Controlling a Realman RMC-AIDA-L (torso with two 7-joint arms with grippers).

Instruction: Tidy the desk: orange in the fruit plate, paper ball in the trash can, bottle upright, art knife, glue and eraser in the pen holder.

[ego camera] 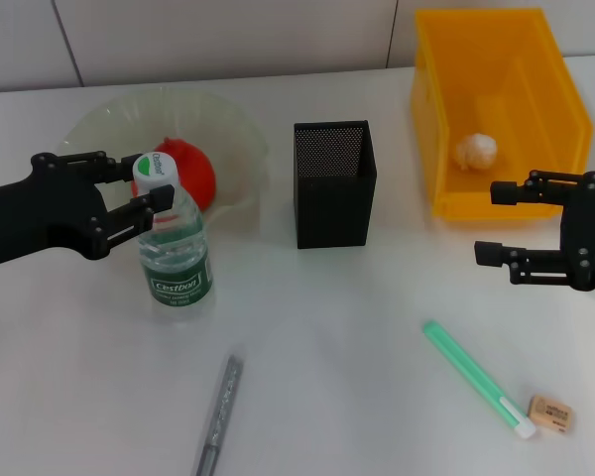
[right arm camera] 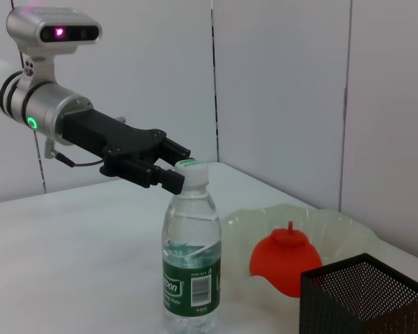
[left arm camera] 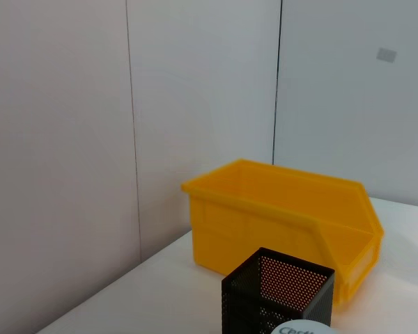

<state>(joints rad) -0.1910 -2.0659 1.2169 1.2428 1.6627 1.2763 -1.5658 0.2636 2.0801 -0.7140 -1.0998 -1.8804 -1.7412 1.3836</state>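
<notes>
- the bottle step is looking like the one in hand: the clear plastic water bottle with a green label and white cap (ego camera: 174, 250) is standing upright at left centre of the head view, and the black left gripper (ego camera: 151, 195) is sitting at its cap, fingers spread to either side of the neck rather than pinching it.
- the black right gripper (ego camera: 503, 224) is hovering at the right edge, in front of the bin, fingers spread and holding nothing.
- judging by the layout, the next move is calling for the left arm to back away without tipping the bottle, then for a pick among the grey art knife (ego camera: 219, 416) at bottom centre, the green glue stick (ego camera: 475, 376) and the tan eraser (ego camera: 551, 413) at lower right.
- the translucent fruit plate (ego camera: 234, 134) at upper left is holding the red-orange fruit (ego camera: 191, 170).
- the yellow plastic bin (ego camera: 560, 94) at upper right is holding the white paper ball (ego camera: 475, 151).
- the black mesh pen holder (ego camera: 334, 198) at centre is showing no contents.
</notes>
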